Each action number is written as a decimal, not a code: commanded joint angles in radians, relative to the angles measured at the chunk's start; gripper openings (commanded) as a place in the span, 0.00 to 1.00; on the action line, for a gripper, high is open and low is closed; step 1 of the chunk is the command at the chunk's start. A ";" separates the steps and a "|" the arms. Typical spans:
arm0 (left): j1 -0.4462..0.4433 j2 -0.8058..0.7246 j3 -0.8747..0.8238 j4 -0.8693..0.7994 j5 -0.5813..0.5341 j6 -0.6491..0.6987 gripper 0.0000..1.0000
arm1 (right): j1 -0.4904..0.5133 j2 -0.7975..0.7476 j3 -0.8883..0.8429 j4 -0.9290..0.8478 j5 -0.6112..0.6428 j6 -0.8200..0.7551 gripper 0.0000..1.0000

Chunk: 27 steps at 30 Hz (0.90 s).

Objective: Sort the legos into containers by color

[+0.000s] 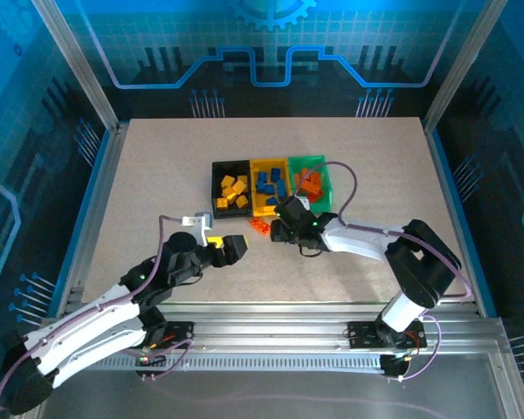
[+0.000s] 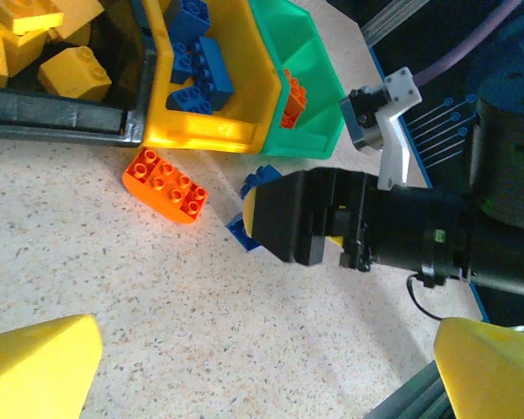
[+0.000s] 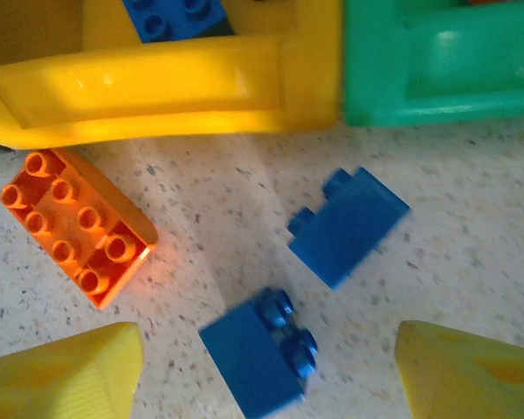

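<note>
Because the right gripper [image 3: 264, 358] hangs low over the table [image 1: 157, 175] just in front of the bins, its black body hides most of what lies beneath it in the top view. From the left wrist, 2 slivers of blue peep out beside it. Its own camera shows 2 loose blue bricks plainly, both tipped over with their studs pointing sideways. The nearer blue brick [image 3: 260, 353] sits between the yellow fingertips [image 3: 65, 371], which stand spread with bare table on either side of it and touch nothing. The farther blue brick [image 3: 349, 225] lies near the green bin [image 3: 437, 61]. An orange brick [image 3: 79, 229] with 8 studs rests studs-up just in front of the yellow bin [image 3: 166, 87], apart from the blue ones. The wrist views cut off all 3 bins. From above, the black bin [image 1: 216, 183] holds yellow bricks [image 1: 234, 190], the yellow bin holds blue pieces [image 1: 271, 183] and the green bin holds orange pieces [image 1: 310, 182], all heaped too tightly to count. The left gripper [image 2: 264, 358] hovers near the orange brick on the side away from the bins. Its jaws are spread wide over bare table, and its fingers are cut off at the bottom corners of its own view.
</note>
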<state>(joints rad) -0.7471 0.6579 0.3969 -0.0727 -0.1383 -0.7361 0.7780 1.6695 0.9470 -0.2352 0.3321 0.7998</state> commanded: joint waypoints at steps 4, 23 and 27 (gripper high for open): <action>-0.003 -0.047 -0.033 -0.069 -0.036 -0.031 0.99 | -0.007 0.078 0.046 -0.004 0.006 -0.001 0.60; -0.004 -0.035 -0.048 -0.049 -0.052 -0.040 0.99 | 0.055 -0.136 -0.037 -0.010 -0.011 -0.059 0.28; -0.003 -0.021 -0.057 -0.043 -0.065 -0.055 0.99 | 0.034 -0.273 -0.030 -0.082 0.048 -0.087 0.28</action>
<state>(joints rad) -0.7471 0.6285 0.3557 -0.1230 -0.1764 -0.7662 0.8238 1.4662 0.9123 -0.2672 0.3264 0.7429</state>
